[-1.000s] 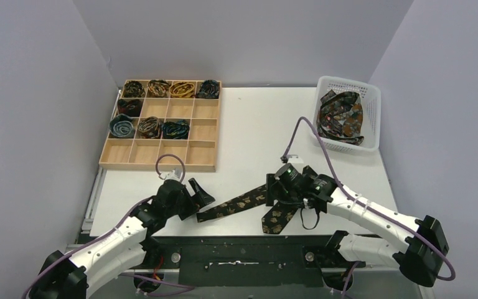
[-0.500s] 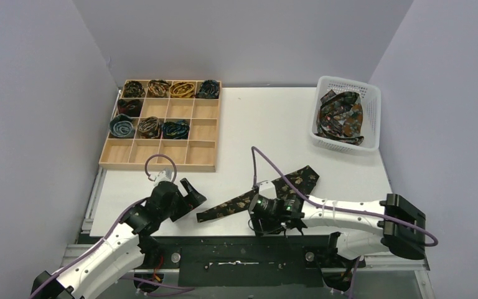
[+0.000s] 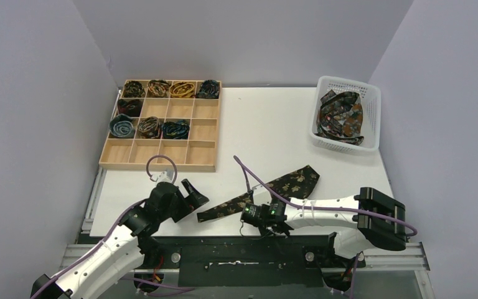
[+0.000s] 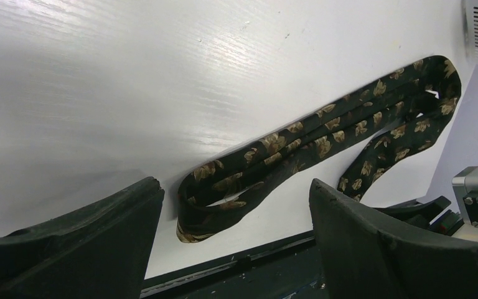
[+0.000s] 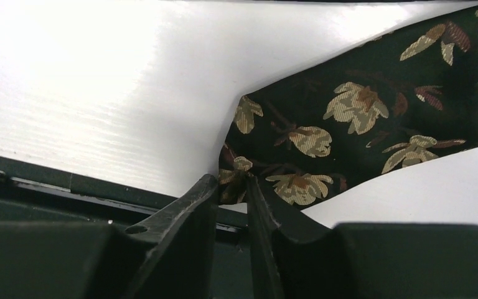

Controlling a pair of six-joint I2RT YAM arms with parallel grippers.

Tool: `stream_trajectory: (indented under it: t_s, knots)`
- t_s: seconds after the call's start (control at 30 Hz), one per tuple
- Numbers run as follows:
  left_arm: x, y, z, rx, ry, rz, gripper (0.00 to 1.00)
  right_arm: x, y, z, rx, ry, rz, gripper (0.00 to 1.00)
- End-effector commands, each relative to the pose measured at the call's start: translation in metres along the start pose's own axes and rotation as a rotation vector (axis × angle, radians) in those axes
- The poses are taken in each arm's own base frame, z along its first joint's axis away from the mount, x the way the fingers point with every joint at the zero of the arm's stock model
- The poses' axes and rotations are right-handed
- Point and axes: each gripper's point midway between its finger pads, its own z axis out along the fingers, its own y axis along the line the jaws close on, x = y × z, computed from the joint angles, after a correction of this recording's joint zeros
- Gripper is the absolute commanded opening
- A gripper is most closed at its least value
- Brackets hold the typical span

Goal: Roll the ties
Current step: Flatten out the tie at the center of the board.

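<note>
1. The right gripper [image 3: 250, 215] is pinched closed on a corner of a dark, gold-flowered tie [image 3: 295, 180] at the near edge of the table [image 3: 255, 124]. The bite looks shallow, so the cloth may slip free once rolling starts.
2. The tie lies slanting from near-left to far-right, apparently doubled over. A roll begun on doubled cloth may come out lopsided or loose.
3. The left gripper [image 3: 198, 194] hangs above the tie's left end, jaws wide apart and holding nothing. Unsupported, the strip could drag off the near edge.
4. Only the right wrist view shows the fabric caught between the fingers [image 5: 202, 199].
5. Only the left wrist view shows the tie's layers lying side by side.
6. Only the overhead view shows the wooden tray [image 3: 159, 163] of coiled ties [image 3: 159, 88] far left, and the whole basket [image 3: 348, 80] of heaped ties [image 3: 342, 118] far right.
</note>
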Motion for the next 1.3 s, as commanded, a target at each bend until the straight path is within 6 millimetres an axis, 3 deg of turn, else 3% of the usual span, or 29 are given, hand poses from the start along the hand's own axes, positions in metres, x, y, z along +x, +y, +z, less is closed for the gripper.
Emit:
stream_trajectory:
  t_s: [0.0, 0.13, 0.23, 0.3, 0.4, 0.53, 0.63, 0.93, 1.03, 1.17, 1.27]
  knots:
    - [-0.001, -0.013, 0.002, 0.056, 0.000, -0.006, 0.85, -0.025, -0.001, -0.007, 0.011, -0.100, 0.020, 0.17]
    - [0.006, -0.014, 0.006, 0.076, 0.034, -0.005, 0.85, -0.034, -0.001, -0.012, -0.018, -0.127, 0.027, 0.01]
    - [0.009, -0.013, 0.008, 0.075, 0.046, -0.003, 0.85, -0.045, -0.010, -0.021, 0.002, -0.164, 0.071, 0.00]
    - [0.008, -0.013, 0.009, 0.072, 0.044, -0.001, 0.85, -0.055, -0.027, -0.027, 0.034, -0.187, 0.137, 0.00]
    - [0.006, -0.013, 0.008, 0.070, 0.033, 0.001, 0.85, -0.077, -0.078, -0.027, 0.075, -0.188, 0.286, 0.00]
    - [0.003, -0.016, 0.006, 0.068, 0.032, 0.017, 0.85, -0.115, -0.164, -0.052, 0.104, -0.315, 0.557, 0.00]
    - [0.001, -0.019, 0.008, 0.068, 0.034, 0.034, 0.86, -0.120, -0.225, -0.060, 0.150, -0.346, 0.741, 0.00]
    - [0.011, -0.045, 0.020, 0.203, 0.101, 0.131, 0.86, -0.105, -0.320, -0.067, 0.094, -0.333, 0.975, 0.00]
    - [0.010, -0.066, 0.026, 0.283, 0.086, 0.159, 0.86, -0.109, -0.327, -0.065, 0.087, -0.323, 0.992, 0.00]
    - [0.006, -0.068, 0.041, 0.247, 0.076, 0.227, 0.86, -0.113, -0.331, -0.063, 0.071, -0.334, 1.007, 0.00]
    - [0.009, -0.081, 0.049, 0.285, 0.092, 0.248, 0.86, -0.115, -0.333, -0.064, 0.073, -0.337, 1.001, 0.00]
